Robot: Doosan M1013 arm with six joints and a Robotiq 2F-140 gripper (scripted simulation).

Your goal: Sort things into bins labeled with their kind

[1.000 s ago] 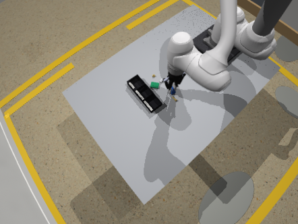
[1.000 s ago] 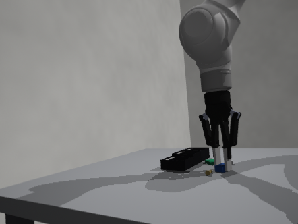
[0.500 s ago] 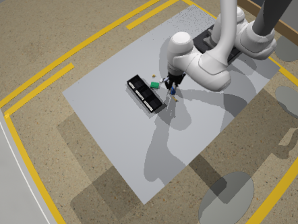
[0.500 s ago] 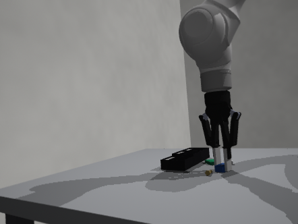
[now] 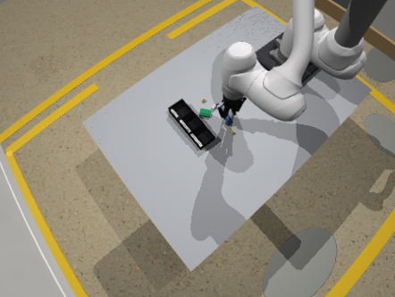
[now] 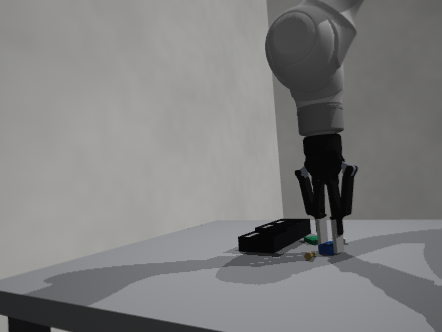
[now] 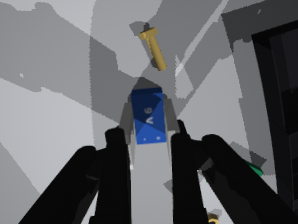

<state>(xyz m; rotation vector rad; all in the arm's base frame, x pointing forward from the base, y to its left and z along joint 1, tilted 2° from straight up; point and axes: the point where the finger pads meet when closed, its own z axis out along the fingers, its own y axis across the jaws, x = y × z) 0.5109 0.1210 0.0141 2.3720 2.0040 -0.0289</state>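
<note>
The gripper point(image 5: 228, 119) point(image 6: 330, 246) point(image 7: 149, 114), nearly closed, grips the battery point(image 5: 229, 120) point(image 6: 326, 248) point(image 7: 149, 116) by its sides, probably for a secure lift. The battery sits between the fingertips, beside the bins point(image 5: 189, 119) point(image 6: 257, 244) point(image 7: 274, 100).

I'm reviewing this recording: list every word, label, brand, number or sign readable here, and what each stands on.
"9 V": on the blue block between the gripper's fingers, read in the wrist view.
White labels on the black bins: too small to read in the top and exterior views; none shows in the wrist view.
No other text can be made out.
</note>
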